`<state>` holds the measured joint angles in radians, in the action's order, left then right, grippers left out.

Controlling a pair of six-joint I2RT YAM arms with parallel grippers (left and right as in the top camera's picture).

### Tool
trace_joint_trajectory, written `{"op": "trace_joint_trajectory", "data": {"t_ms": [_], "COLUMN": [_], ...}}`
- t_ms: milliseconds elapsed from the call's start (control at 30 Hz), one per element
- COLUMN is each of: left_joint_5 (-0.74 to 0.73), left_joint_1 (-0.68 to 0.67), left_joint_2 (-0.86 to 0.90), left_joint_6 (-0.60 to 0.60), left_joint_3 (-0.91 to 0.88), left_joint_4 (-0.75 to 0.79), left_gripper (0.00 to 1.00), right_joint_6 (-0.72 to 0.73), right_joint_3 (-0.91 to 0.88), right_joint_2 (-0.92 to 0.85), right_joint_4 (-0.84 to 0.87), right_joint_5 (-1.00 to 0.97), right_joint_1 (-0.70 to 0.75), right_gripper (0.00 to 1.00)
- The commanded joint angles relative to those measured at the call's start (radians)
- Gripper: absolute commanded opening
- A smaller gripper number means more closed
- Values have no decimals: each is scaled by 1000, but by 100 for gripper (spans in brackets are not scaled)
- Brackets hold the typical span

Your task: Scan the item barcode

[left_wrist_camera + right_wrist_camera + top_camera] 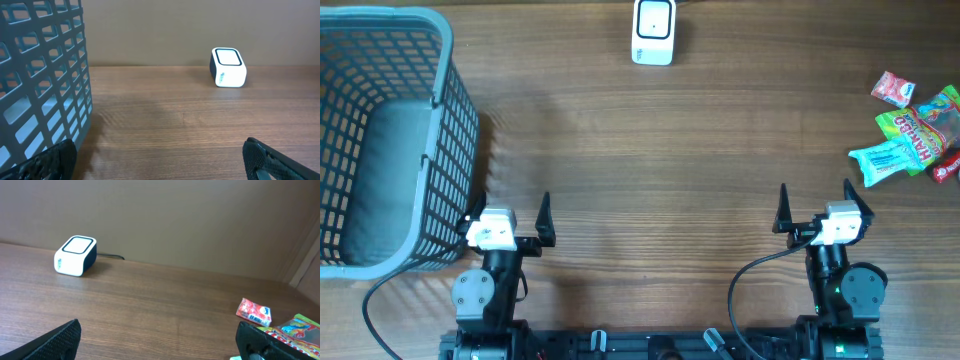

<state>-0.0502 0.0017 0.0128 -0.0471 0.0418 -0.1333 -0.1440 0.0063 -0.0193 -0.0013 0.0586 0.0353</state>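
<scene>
The snack packets [918, 135] lay in a small heap at the right edge of the overhead frame, on the wooden table [670, 150]. A pale blue packet [885, 160] had its long axis running roughly left to right, tilted slightly up toward the right. A green packet [926, 118] lay partly under it and slanted toward the upper right, and a small red packet [893, 89] lay just apart at the heap's upper left. The right gripper [816, 195] stood to the lower left of the heap, close beside it, its jaws spread wide, empty and pointing toward the top of the frame. The white scanner [653, 30] sat at top centre, its long axis up-down and its window facing up. The left gripper [512, 205], jaws equally wide and empty, stood at lower left, just beside the grey basket [458, 120] filling the upper left.
</scene>
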Motion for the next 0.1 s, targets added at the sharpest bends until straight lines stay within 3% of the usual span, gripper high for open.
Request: {"op": "trace_joint_trajectory", "data": {"t_ms": [0, 67], "left_joint_5": [6, 6], "left_joint_1": [-4, -4], "left_joint_2": [-7, -7], "left_joint_6": [3, 3], "left_joint_3": [-11, -11], "left_joint_4": [7, 7], "left_gripper": [100, 100], "right_joint_6": [-13, -13], "right_joint_3": [-1, -1], "right_joint_2": [10, 10], "right_joint_4": [3, 3], "right_joint_5": [-13, -13], "right_joint_1": [-6, -6], "right_gripper": [100, 100]}}
